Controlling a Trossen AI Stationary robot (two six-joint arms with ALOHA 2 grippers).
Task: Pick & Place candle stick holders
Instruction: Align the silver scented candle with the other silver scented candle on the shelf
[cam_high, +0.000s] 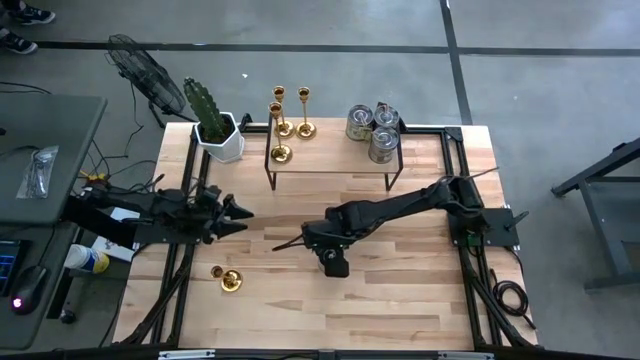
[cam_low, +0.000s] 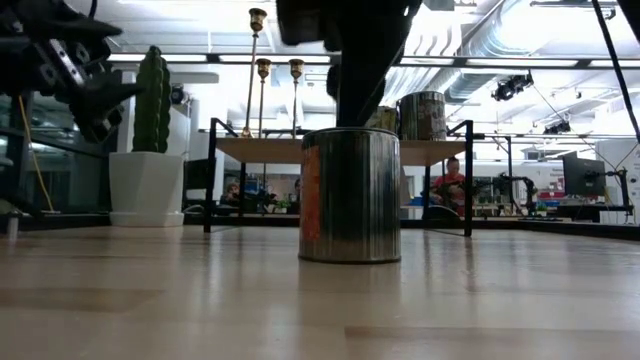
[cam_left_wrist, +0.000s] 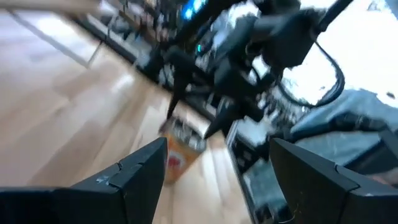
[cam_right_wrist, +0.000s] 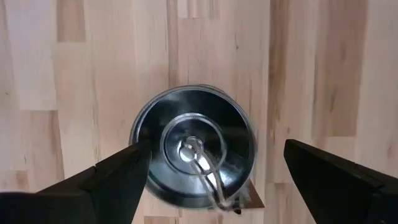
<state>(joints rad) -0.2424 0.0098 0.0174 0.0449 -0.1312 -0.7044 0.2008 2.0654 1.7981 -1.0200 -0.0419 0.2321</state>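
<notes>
One silver cup-like holder (cam_low: 350, 195) stands upright on its base on the table's middle; it also shows in the right wrist view (cam_right_wrist: 193, 152). My right gripper (cam_right_wrist: 216, 148) is open and points down just above it (cam_high: 335, 262), a finger to either side and clear of it. My left gripper (cam_high: 238, 212) is open and empty, raised at the table's left, and points toward the holder (cam_left_wrist: 180, 152). One gold candlestick (cam_high: 228, 280) stands upright near the front left. Three gold candlesticks (cam_high: 285, 120) and three silver holders (cam_high: 370, 125) stand on the black rack.
The black-framed rack (cam_high: 330, 160) stands at the table's far middle. A white hexagonal pot with a green cactus (cam_high: 218, 130) stands at the far left corner. A fan (cam_high: 140, 70) and a side desk (cam_high: 40, 160) stand off the table's left. Bare wood lies along the near edge.
</notes>
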